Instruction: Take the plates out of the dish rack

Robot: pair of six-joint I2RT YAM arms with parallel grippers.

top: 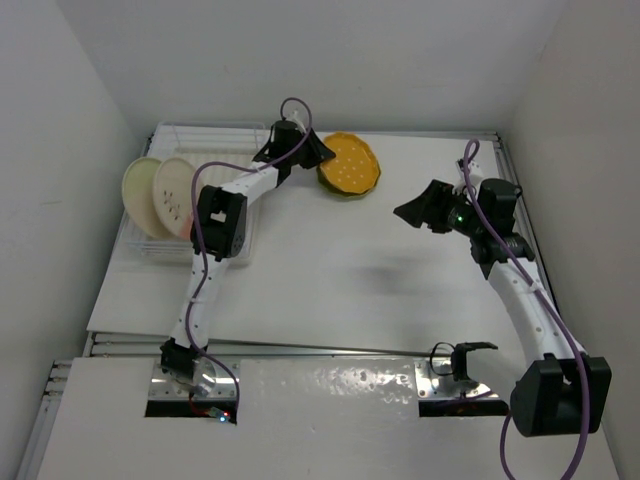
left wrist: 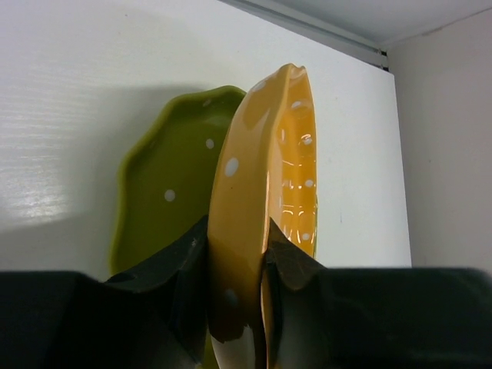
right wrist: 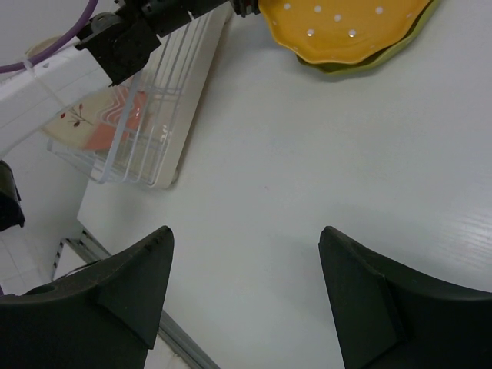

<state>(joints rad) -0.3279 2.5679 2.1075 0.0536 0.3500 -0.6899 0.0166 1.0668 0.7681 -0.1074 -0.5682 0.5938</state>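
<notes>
Both arm bases sit along the bottom edge of the top view, on the white table (top: 350, 280). From the lower left, the left arm reaches up to the upper middle of the frame, where the left gripper (top: 312, 152) meets the left rim of the orange plate (top: 352, 163). A sliver of the lime green plate (top: 345, 192) shows under the orange plate's lower edge. In the upper left stands the dish rack (top: 160, 243), with the pale green-cream plate (top: 140, 184) and the cream-and-pink plate (top: 174, 195) leaning side by side in its slots. At centre right the right gripper (top: 420, 212) hangs over bare table, well apart from the plates; how far its jaws are spread cannot be told from above.

Closest in the left wrist view, two black fingers (left wrist: 181, 265) at the bottom centre press on either side of the orange plate's (left wrist: 254, 200) rim, pinching it. This view alone shows the grip, and the lime green plate (left wrist: 165, 192) lying just behind on the left.

Black fingertips (right wrist: 138, 277) fill the bottom corners of the right wrist view, spread wide with nothing but table between them. At the top, the orange plate (right wrist: 338, 27) lies on the lime green plate (right wrist: 384, 55); at upper left the rack's (right wrist: 165, 146) wires cross the cream-and-pink plate (right wrist: 96, 123), whose pink pattern this view shows.
</notes>
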